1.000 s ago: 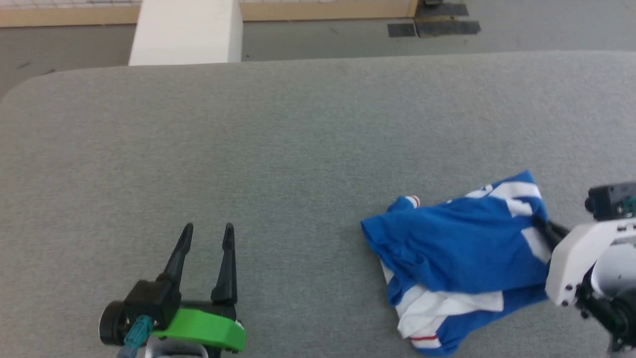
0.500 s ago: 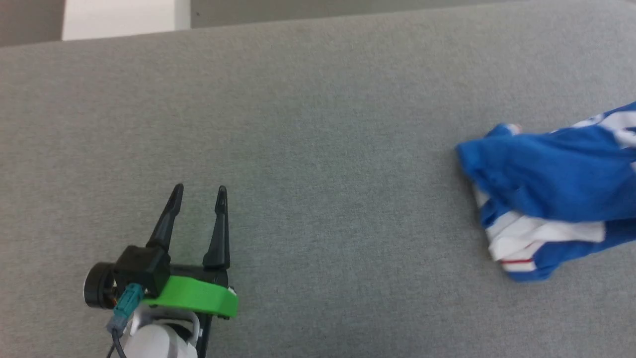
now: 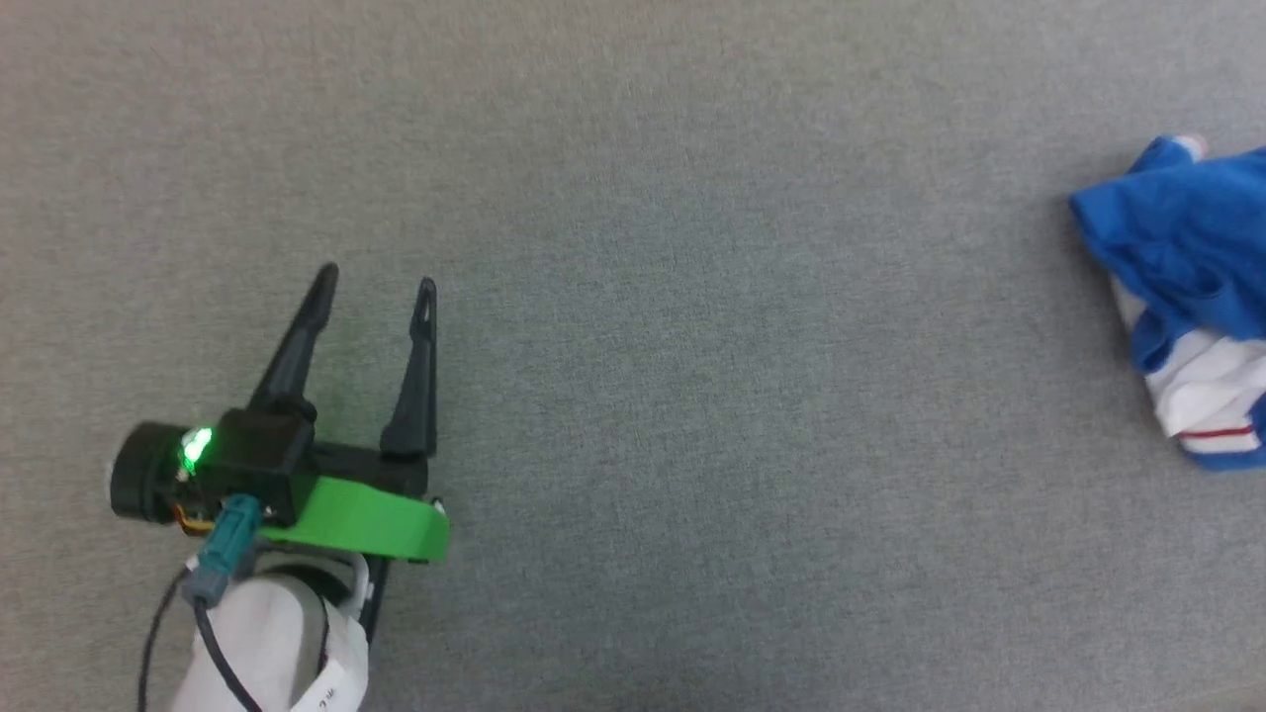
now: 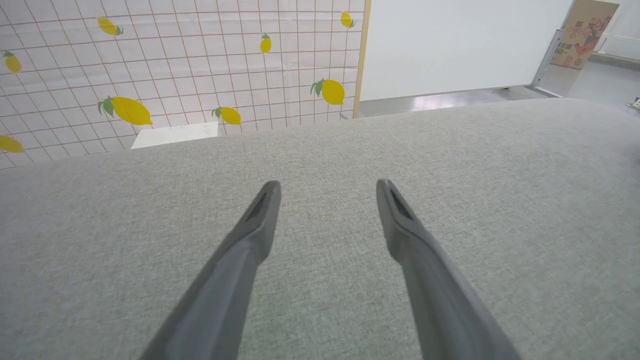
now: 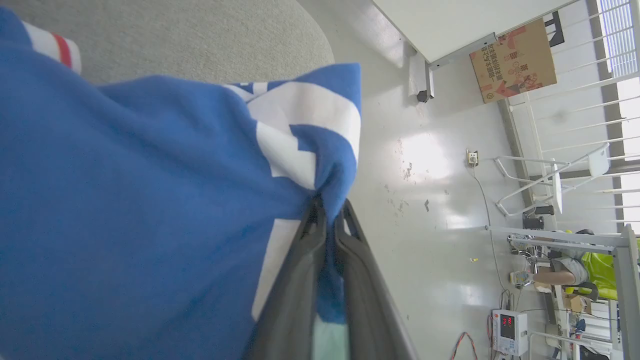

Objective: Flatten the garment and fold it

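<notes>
1. The right gripper [image 5: 330, 206], its two dark fingers pressed together, pinched a bunched fold of the royal-blue jersey garment [image 5: 150, 190] with white patches and red-striped trim.
2. The left gripper [image 3: 376, 279] stood spread wide and empty over the grey fabric-covered table [image 3: 742, 346], well apart from the garment [image 3: 1187, 227] lying crumpled to the right.
3. The left wrist view took in a lemon-patterned grid wall [image 4: 175, 75], while the right wrist view took in a brown cardboard box [image 5: 512, 60].

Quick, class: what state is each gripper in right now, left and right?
Left gripper: open, holding nothing.
Right gripper: shut on the garment.
</notes>
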Motion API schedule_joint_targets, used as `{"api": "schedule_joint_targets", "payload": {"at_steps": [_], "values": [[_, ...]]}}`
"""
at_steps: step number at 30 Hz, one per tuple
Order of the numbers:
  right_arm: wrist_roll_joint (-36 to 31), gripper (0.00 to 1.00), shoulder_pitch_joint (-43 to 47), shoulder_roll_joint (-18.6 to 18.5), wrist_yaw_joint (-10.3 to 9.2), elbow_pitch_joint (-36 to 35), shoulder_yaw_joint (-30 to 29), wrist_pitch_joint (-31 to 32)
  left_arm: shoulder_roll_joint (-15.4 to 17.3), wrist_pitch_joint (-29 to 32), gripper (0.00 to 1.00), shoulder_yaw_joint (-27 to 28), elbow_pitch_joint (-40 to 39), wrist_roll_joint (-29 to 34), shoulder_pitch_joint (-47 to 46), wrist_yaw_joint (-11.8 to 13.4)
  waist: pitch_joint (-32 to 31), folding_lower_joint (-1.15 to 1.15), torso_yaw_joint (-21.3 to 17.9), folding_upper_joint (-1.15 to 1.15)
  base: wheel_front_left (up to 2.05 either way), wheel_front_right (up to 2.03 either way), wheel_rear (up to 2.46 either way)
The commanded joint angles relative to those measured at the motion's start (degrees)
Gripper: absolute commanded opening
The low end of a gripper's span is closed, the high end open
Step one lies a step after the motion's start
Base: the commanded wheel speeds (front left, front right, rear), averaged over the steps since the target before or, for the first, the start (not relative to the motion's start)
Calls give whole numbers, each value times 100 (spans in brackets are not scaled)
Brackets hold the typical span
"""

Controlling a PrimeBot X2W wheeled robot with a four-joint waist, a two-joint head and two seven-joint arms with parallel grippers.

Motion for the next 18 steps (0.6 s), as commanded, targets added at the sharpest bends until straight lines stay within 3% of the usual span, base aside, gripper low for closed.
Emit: {"api": "schedule_joint_targets", "payload": {"at_steps": [1, 7, 18], "values": [[-98, 0, -140, -57, -11, 105, -42, -95, 76, 47, 100, 11, -88, 100, -168, -11, 290, -1, -55, 0, 0, 0, 0], [-449, 0, -422, -155, -11, 711, -296, -446, 230, 237, 100, 53, -494, 215, -364, 18, 608, -1, -33, 0, 0, 0, 0], [-1002, 0, -862, 30, -11, 1711, -714, -967, 398, 520, 100, 51, -870, 343, -533, 52, 1198, -1, 14, 0, 0, 0, 0]]}}
